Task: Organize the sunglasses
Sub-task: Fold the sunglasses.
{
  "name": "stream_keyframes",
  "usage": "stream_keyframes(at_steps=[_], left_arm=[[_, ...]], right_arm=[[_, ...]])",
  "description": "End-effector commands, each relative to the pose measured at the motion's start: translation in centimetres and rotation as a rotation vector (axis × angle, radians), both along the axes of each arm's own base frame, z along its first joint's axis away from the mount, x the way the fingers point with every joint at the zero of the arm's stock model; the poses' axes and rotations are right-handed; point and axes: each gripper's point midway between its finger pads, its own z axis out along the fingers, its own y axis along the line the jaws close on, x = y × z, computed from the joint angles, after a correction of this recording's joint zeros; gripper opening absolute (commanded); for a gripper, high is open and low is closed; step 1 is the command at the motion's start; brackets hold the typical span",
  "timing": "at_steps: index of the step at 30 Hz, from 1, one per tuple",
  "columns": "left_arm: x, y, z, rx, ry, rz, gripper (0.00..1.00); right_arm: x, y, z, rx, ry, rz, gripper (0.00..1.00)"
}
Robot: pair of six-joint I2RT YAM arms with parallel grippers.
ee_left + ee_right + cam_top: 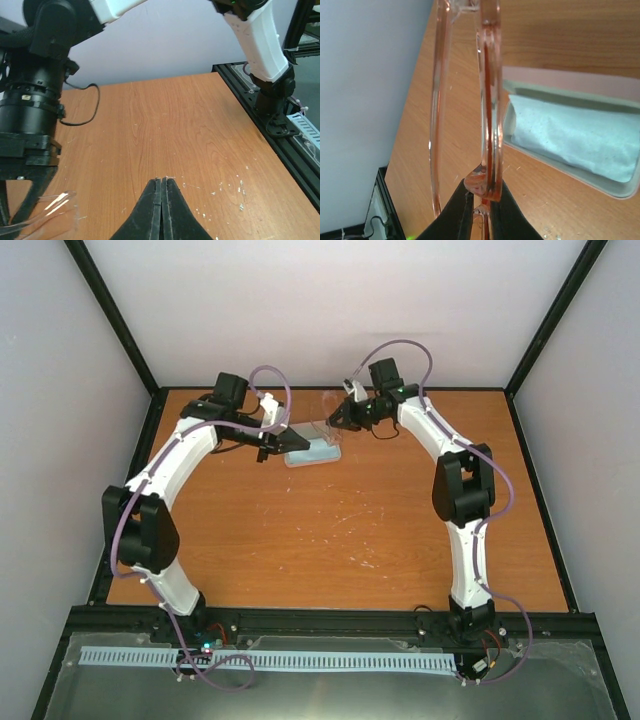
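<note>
One pair of sunglasses (489,125), one case (560,172), one cloth (570,135) and two arms are in view.

The sunglasses are off the surface (330,530), held in the air by the right arm's (455,490) jaws, which are clenched on one end of the thin amber frame. In the right wrist view the pair is seen edge-on. Its long axis runs straight away from the jaws to the top edge of the picture, in line with the fingers. A slim arm of the glasses runs alongside the front, nearly parallel to it and a little apart. From above the sunglasses (324,428) show only as a faint see-through shape at the far end of the case (312,453), toward the back of the surface. Which way they face cannot be told there. The left wrist view catches a clear lens (52,204) low on its left side, under the right arm's black wrist.

The case lies open on the surface just beside the hanging glasses, and the light blue cloth lies inside it.

The left arm's (175,455) jaws are pressed together with nothing between them, at the near left side of the case.
</note>
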Motion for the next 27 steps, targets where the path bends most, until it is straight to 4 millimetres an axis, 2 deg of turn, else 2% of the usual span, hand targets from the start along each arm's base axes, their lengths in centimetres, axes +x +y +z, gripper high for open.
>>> stream_keyframes(at_steps=[1, 10, 21, 27], left_arm=[[1.8, -1.2, 1.1, -0.063, -0.021, -0.020, 0.02], [4.6, -2.0, 0.7, -0.075, -0.045, 0.028, 0.04], [7.7, -2.4, -2.1, -0.034, -0.045, 0.117, 0.07], [9.0, -2.5, -3.8, -0.018, -0.037, 0.152, 0.13]], right_arm=[[-2.9, 1.0, 3.3, 0.042, -0.044, 0.079, 0.03], [-5.7, 2.4, 4.9, 0.076, -0.055, 0.139, 0.03], [-9.4, 2.8, 6.7, 0.121, -0.038, 0.240, 0.03], [-10.9, 2.8, 8.3, 0.168, -0.045, 0.288, 0.03]])
